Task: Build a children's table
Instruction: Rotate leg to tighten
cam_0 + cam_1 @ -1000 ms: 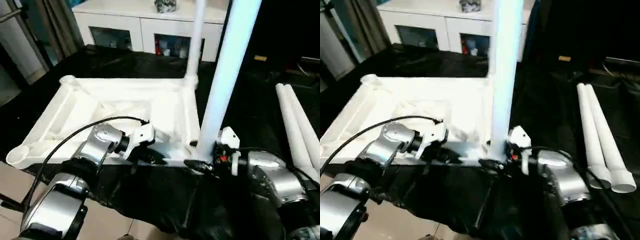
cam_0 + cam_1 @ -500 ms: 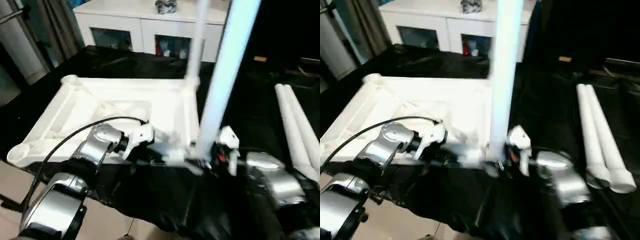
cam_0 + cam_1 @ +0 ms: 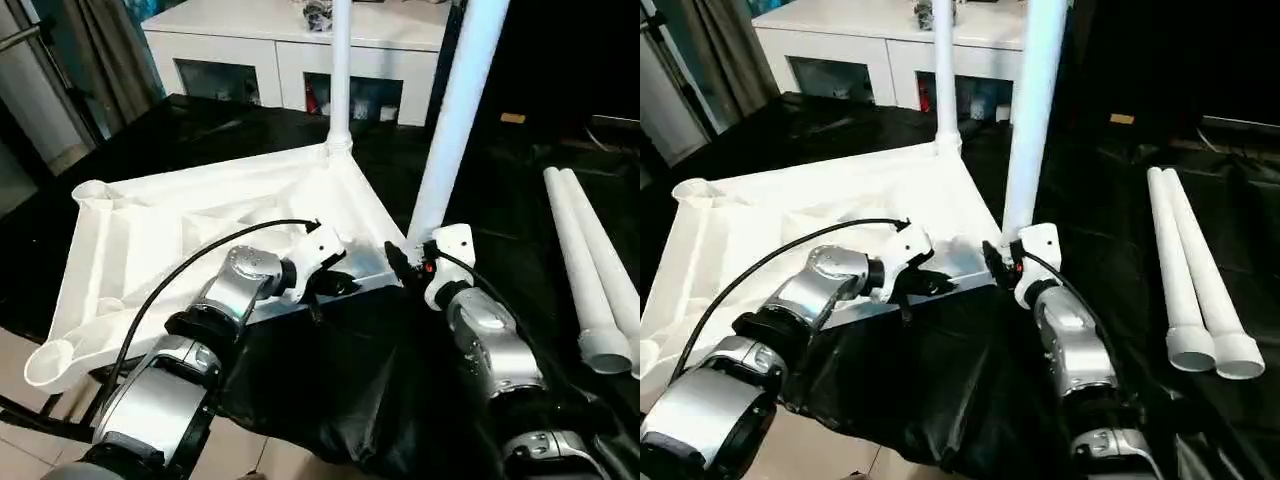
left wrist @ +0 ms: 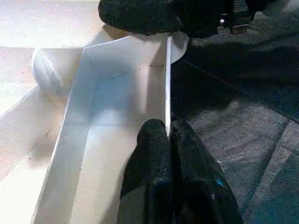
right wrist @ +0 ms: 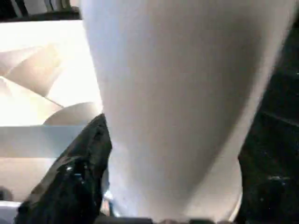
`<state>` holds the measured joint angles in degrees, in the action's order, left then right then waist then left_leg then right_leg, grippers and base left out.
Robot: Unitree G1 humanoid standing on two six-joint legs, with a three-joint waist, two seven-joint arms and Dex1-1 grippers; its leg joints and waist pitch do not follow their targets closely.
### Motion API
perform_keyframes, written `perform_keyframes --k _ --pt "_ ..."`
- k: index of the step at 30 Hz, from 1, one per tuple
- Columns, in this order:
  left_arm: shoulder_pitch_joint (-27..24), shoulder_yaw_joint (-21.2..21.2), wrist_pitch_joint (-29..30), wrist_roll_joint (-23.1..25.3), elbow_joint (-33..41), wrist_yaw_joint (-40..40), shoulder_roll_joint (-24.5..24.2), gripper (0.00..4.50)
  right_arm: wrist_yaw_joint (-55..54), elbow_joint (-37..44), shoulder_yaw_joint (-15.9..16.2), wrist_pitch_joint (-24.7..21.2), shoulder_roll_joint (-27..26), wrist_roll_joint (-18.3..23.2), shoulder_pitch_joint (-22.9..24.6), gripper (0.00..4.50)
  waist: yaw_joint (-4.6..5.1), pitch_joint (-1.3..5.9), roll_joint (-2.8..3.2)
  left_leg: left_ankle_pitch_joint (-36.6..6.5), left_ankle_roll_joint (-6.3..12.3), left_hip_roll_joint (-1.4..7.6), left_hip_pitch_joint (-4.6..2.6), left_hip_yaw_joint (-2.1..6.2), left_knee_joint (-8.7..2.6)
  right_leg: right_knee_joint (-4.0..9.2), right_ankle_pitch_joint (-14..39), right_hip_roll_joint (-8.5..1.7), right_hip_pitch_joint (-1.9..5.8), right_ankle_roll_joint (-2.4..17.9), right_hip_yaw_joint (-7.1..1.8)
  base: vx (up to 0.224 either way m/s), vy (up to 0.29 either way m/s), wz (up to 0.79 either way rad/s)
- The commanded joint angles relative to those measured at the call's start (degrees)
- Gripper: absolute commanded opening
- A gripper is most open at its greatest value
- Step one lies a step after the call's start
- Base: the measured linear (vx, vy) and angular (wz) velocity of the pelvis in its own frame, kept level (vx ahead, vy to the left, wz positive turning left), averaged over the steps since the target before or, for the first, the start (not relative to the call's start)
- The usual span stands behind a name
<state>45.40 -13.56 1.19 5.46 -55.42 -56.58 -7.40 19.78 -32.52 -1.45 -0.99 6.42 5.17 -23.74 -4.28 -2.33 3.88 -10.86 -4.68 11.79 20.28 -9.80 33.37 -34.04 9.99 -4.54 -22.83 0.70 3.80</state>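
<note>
The children's table lies upside down: its white ribbed tabletop [image 3: 150, 230] rests on a black sheet. One white leg [image 3: 340, 70] stands upright in the far corner socket. A second leg [image 3: 455, 120] stands in the near right corner. My left gripper [image 3: 338, 284] is shut on the tabletop's thin near rim [image 4: 167, 84], with its black fingers [image 4: 159, 154] pinching that edge. My right gripper [image 3: 408, 262] is at the foot of the near leg [image 5: 177, 93] and shut on it, one black finger [image 5: 79, 177] pressed against its side.
Two loose white legs [image 3: 585, 260] lie side by side on the black sheet [image 3: 340, 390] to the right. A white glass-doored cabinet [image 3: 290, 40] stands behind the table. Curtains [image 3: 100, 50] hang at the far left.
The tabletop has turned counter-clockwise as seen from above: its right end with both legs swung away, its left end toward me. Both grippers kept their holds and moved with it.
</note>
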Motion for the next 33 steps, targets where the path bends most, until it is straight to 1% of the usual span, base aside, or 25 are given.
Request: perform_keyframes --k 1,3,6,7,8,9,10,11,12,13,15,16,19,20,22,23,24,25,26,27,28,30,31,32,33 --pt "0.26 0.36 -1.18 -0.68 1.26 -0.36 0.12 0.00 4.72 -0.69 3.22 -1.09 -0.94 0.78 0.81 3.74 0.25 3.18 -0.70 -13.14 2.97 0.61 0.20 0.08 -4.09 4.71 14.93 -3.35 3.04 11.02 -2.10 0.000 0.000 0.00" --pt "-0.23 -0.02 -2.47 -0.94 1.78 -2.93 -0.90 0.00 7.93 0.45 3.57 -1.19 0.27 1.42 1.19 3.82 0.28 3.22 -0.68 -12.62 3.23 0.64 0.28 0.10 -4.05 4.64 14.34 -3.39 3.15 11.24 -2.10 0.000 0.000 0.00" --pt "-0.75 -0.93 -4.41 -0.55 2.08 -6.50 -2.95 0.00 15.72 2.70 5.09 -0.83 3.21 2.57 2.30 3.82 0.35 3.45 -0.64 -10.40 4.30 0.73 0.54 0.11 -3.85 4.23 10.63 -3.27 3.39 12.10 -1.98 0.000 0.000 0.00" --pt "-0.92 -1.20 -4.95 -0.61 2.23 -8.24 -3.72 0.00 19.13 3.92 5.76 -0.92 4.45 3.28 2.92 3.82 0.36 3.58 -0.61 -8.70 5.22 0.78 0.75 0.05 -3.62 3.85 7.47 -3.23 3.51 13.05 -1.92 0.000 0.000 0.00" --pt "-0.97 -1.29 -5.12 -0.66 2.27 -8.97 -4.01 0.00 20.50 4.41 6.01 -0.98 4.94 3.58 3.15 3.82 0.36 3.58 -0.61 -8.70 5.22 0.78 0.75 0.05 -3.62 3.85 7.47 -3.23 3.51 13.05 -1.92 0.000 0.000 0.00" --pt "-1.07 -1.50 -5.63 -0.75 2.34 -10.49 -4.64 0.00 23.60 5.55 6.55 -1.36 6.07 4.33 3.67 3.82 0.19 3.73 -0.56 -8.00 5.82 0.83 0.70 -0.03 -3.41 3.70 6.06 -3.24 3.54 13.58 -1.85 0.000 0.000 0.00" --pt "-1.29 -1.77 -6.10 -1.06 2.61 -13.02 -5.52 0.00 28.68 7.75 7.81 -2.31 8.21 5.43 4.67 3.82 0.04 3.74 -0.54 -7.27 6.53 0.98 0.75 -0.05 -3.32 3.51 4.51 -3.17 3.50 14.11 -1.81 0.000 0.000 0.00" --pt "-1.30 -1.78 -6.12 -1.07 2.62 -13.12 -5.55 0.00 28.88 7.83 7.86 -2.34 8.30 5.46 4.71 3.82 0.05 3.69 -0.59 -7.32 6.94 1.07 0.86 -0.05 -3.32 3.43 4.15 -3.19 3.51 14.54 -1.74 0.000 0.000 0.00" --pt "-1.43 -1.96 -6.54 -1.20 2.75 -14.55 -6.06 0.00 31.84 9.05 8.56 -2.69 9.56 5.96 5.29 3.82 -0.03 3.60 -0.52 -7.80 7.05 1.02 0.86 -0.07 -3.31 3.51 4.67 -3.21 3.50 14.64 -1.70 0.000 0.000 0.00" --pt "-1.75 -2.48 -6.91 -1.33 3.18 -17.39 -6.97 0.00 36.55 10.83 9.69 -3.35 11.80 6.75 6.20 3.82 -0.16 3.58 -0.57 -8.55 7.04 1.18 0.68 -0.09 -3.37 3.63 5.90 -3.31 3.38 14.66 -1.74 0.000 0.000 0.00" --pt "-1.96 -2.95 -7.42 -1.20 3.42 -19.14 -7.62 0.00 39.32 11.77 10.42 -3.46 13.29 7.05 6.65 3.82 -0.49 3.53 -0.71 -9.09 6.91 1.27 0.66 -0.11 -3.39 3.72 7.28 -3.40 3.37 14.57 -1.83 0.000 0.000 0.00" --pt "-2.12 -3.31 -7.62 -1.15 3.60 -20.48 -8.06 0.00 40.82 12.12 10.88 -2.66 14.25 6.90 6.85 3.82 -0.67 3.54 -0.64 -9.46 6.51 1.39 0.51 -0.15 -3.42 3.77 8.37 -3.45 3.12 14.53 -1.87 0.000 0.000 0.00" --pt "-2.35 -3.85 -8.46 -0.98 3.67 -22.70 -8.71 0.00 44.26 12.44 11.61 -2.40 16.16 6.78 7.07 3.82 -0.99 3.39 -0.71 -10.20 5.66 1.37 0.51 -0.13 -3.56 3.91 10.25 -3.49 3.12 14.14 -1.94 0.000 0.000 0.00" --pt "-2.75 -4.32 -8.73 -1.19 4.12 -24.94 -9.11 0.00 47.52 13.07 12.50 -2.72 17.89 6.85 7.32 3.66 -1.25 3.43 -0.67 -10.50 5.45 1.42 0.34 -0.13 -3.51 3.94 10.48 -3.50 3.04 14.09 -1.99 0.000 0.000 0.00" --pt "-3.13 -4.65 -8.49 -1.55 4.79 -26.59 -9.33 0.00 49.03 13.66 13.06 -3.45 18.61 7.03 7.46 3.49 -1.30 3.49 -0.72 -9.57 5.65 1.40 0.55 -0.11 -3.46 3.68 8.97 -3.48 3.17 14.23 -2.02 0.000 0.000 0.00" --pt "-3.13 -4.65 -8.49 -1.55 4.79 -26.59 -9.33 0.00 49.03 13.66 13.06 -3.45 18.61 7.03 7.46 3.46 -1.35 3.54 -0.75 -9.18 5.77 1.42 0.57 -0.08 -3.42 3.59 8.28 -3.48 3.16 14.37 -2.00 0.000 0.000 0.00" --pt "-3.29 -4.73 -8.37 -1.65 5.17 -27.27 -9.44 0.00 49.94 14.17 13.53 -4.03 19.07 7.22 7.62 3.28 -1.37 3.56 -0.72 -9.03 5.74 1.45 0.52 -0.06 -3.44 3.56 8.07 -3.49 3.13 14.47 -1.98 0.000 0.000 0.00" --pt "-3.30 -4.73 -8.37 -1.65 5.19 -27.28 -9.45 0.00 50.01 14.21 13.56 -4.09 19.10 7.25 7.63 3.28 -1.41 3.57 -0.76 -8.87 5.89 1.41 0.53 -0.09 -3.38 3.55 7.63 -3.43 3.16 14.57 -1.98 0.000 0.000 0.00" --pt "-3.27 -4.68 -8.34 -1.69 5.25 -27.54 -9.51 0.00 50.46 14.64 13.92 -4.57 19.25 7.36 7.78 3.09 -1.48 3.61 -0.68 -8.61 5.95 1.37 0.55 -0.07 -3.36 3.51 7.45 -3.46 3.19 14.61 -1.94 0.000 0.000 0.00" --pt "-3.23 -4.63 -8.28 -1.77 5.20 -27.52 -9.52 0.00 50.28 14.75 13.88 -4.74 19.05 7.41 7.81 3.05 -1.49 3.61 -0.76 -8.69 5.91 1.35 0.56 -0.09 -3.32 3.55 7.76 -3.47 3.18 14.48 -1.95 0.000 0.000 0.00" --pt "-3.21 -4.56 -8.21 -1.83 5.19 -27.40 -9.52 0.00 49.82 14.83 13.75 -4.95 18.78 7.45 7.83 2.92 -1.57 3.60 -0.72 -8.81 5.74 1.34 0.53 -0.09 -3.35 3.62 8.37 -3.51 3.14 14.38 -1.93 0.000 0.000 0.00" --pt "-3.12 -4.38 -7.92 -1.92 5.14 -27.12 -9.48 0.00 48.98 14.87 13.40 -5.49 18.26 7.62 7.84 2.85 -1.57 3.57 -0.74 -8.91 5.53 1.33 0.57 -0.06 -3.39 3.65 8.95 -3.48 3.16 14.19 -1.91 0.000 0.000 0.00" --pt "-2.85 -3.89 -7.46 -1.98 4.82 -25.86 -9.20 0.00 47.11 14.54 12.86 -5.94 17.37 7.50 7.76 2.82 -1.57 3.54 -0.66 -9.12 5.30 1.35 0.51 -0.07 -3.42 3.68 9.44 -3.48 3.02 14.06 -1.93 0.000 0.000 0.00" --pt "-2.73 -3.65 -7.32 -1.98 4.65 -25.32 -9.06 0.00 46.43 14.36 12.66 -6.05 17.07 7.43 7.71 2.79 -1.56 3.48 -0.70 -9.62 4.96 1.34 0.52 -0.04 -3.49 3.81 10.47 -3.49 3.08 13.79 -1.89 0.000 0.000 0.00" --pt "-2.15 -3.04 -6.31 -1.66 3.97 -22.63 -8.51 0.00 43.01 13.16 11.69 -6.56 15.64 6.99 7.27 2.79 -1.52 3.46 -0.72 -9.90 4.80 1.32 0.50 -0.07 -3.50 3.84 10.92 -3.46 3.03 13.67 -1.91 0.000 0.000 0.00"
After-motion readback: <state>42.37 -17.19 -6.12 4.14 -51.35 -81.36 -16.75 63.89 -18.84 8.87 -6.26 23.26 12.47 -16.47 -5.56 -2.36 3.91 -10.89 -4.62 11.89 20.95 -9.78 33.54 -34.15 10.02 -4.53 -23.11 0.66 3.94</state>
